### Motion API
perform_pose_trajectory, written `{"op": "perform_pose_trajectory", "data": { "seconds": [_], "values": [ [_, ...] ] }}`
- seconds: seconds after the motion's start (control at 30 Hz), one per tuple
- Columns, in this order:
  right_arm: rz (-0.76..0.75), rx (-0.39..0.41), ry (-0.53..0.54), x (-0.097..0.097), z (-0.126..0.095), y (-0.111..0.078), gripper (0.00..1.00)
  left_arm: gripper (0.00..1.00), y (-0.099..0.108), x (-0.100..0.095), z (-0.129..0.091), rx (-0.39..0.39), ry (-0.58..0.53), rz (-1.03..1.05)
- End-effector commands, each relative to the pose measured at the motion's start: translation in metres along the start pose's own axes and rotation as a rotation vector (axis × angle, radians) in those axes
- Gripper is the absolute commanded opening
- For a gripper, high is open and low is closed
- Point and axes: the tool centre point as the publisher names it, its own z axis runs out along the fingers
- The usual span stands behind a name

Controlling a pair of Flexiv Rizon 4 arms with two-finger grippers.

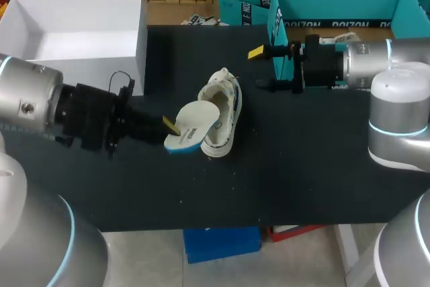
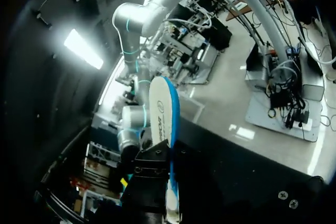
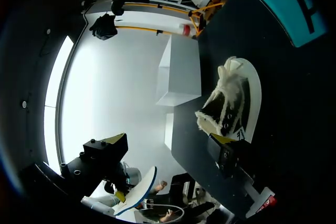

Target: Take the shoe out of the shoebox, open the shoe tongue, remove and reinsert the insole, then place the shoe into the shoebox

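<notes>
Insole out, held beside the shoe
The left gripper (image 1: 166, 126) grips the insole (image 1: 193, 124) just beside the shoe (image 1: 225, 109), which lies mid-table (image 1: 302, 166); the right gripper (image 1: 263, 68) hangs spread apart.

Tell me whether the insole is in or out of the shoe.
Out: the left gripper holds the insole clear of the shoe.

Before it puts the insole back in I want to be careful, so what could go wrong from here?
The left gripper pinches the insole by one end only, so it may twist or slip when pushed in. The shoe lies unheld on the table, with the right gripper open and apart from it, so a push may slide the shoe instead of seating the insole.
</notes>
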Motion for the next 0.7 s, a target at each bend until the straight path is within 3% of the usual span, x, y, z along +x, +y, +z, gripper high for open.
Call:
{"op": "perform_pose_trajectory", "data": {
  "seconds": [0.03,0.2,0.27,0.7],
  "values": [
    [0.0,-0.004,0.001,-0.001,0.002,-0.001,1.0,0.0,-0.004,0.032,0.007,-0.054,-0.152,0.141],
    [0.0,-0.004,0.001,-0.001,0.002,-0.001,1.0,0.0,0.008,0.041,0.017,-0.08,-0.185,0.187],
    [0.0,-0.004,0.001,-0.001,0.002,-0.001,1.0,0.0,0.016,0.044,0.021,-0.073,-0.19,0.113],
    [0.0,-0.004,0.001,-0.001,0.002,-0.001,1.0,0.0,0.016,0.044,0.021,-0.073,-0.19,0.113]
  ]
}}
